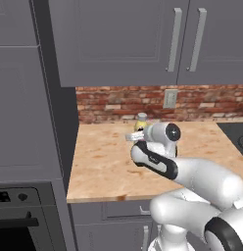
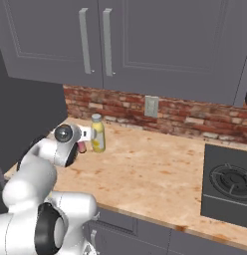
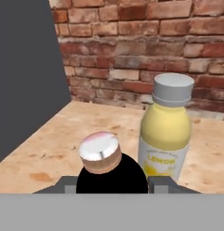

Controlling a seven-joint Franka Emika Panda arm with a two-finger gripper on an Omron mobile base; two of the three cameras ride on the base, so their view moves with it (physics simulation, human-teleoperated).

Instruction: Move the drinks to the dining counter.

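Now end effector (image 3: 112, 184) grips pink-capped bottle (image 3: 105, 164).

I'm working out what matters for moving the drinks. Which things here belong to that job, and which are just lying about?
Job:
yellow bottle
dark bottle, gripped by the gripper

Lying about:
wood counter
stove
outlet
cabinets

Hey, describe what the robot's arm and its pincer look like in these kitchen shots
The arm is glossy white, built of rounded, bulbous segments with black bands at the joints and a dark round cap at the wrist. No loose cables show. The pincer has two small grey finger tips, blocky and squared off.
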